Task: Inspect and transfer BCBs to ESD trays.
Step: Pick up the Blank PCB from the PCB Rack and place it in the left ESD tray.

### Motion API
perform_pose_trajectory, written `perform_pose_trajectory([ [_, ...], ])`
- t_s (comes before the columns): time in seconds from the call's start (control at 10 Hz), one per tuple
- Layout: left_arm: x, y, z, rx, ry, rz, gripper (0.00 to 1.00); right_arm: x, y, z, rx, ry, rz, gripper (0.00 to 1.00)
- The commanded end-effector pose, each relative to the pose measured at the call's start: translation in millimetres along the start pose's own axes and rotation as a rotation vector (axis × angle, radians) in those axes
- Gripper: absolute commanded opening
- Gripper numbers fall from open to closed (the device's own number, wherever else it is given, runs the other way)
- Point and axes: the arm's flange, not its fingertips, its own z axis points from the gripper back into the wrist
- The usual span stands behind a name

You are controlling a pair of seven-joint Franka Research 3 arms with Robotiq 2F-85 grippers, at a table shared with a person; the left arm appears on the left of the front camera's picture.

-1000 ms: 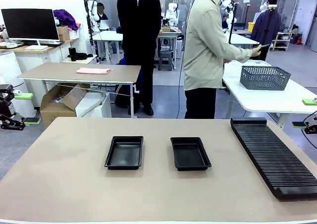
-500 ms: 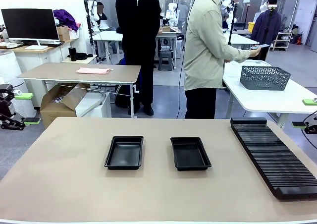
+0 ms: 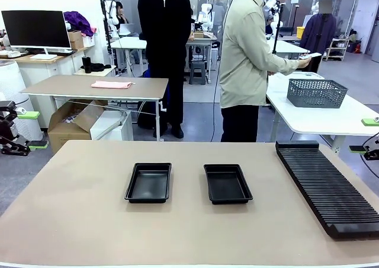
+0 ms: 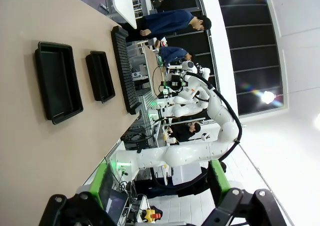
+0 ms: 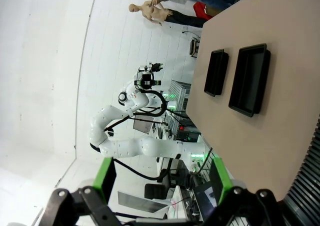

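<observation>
Black rack cropped right, person's hand — item unclear

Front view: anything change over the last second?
Nothing visibly moved on the table. The left tray and right tray stay empty, side by side; the ribbed rack stays at the right edge. The left pincer and right pincer stay open, holding nothing. The person in the beige shirt stays standing at the far side.
</observation>
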Motion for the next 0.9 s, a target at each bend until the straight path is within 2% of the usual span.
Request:
perform_pose_trajectory([
  [0.0,1.1,-1.2,-0.6,-0.005,-0.006,-0.002,1.0,-1.8,3.1,-1.2,0.001,0.0,0.006,1.0],
  [0.8,1.1,-1.2,-0.6,-0.005,-0.006,-0.002,1.0,-1.8,3.1,-1.2,0.001,0.0,0.006,1.0],
])
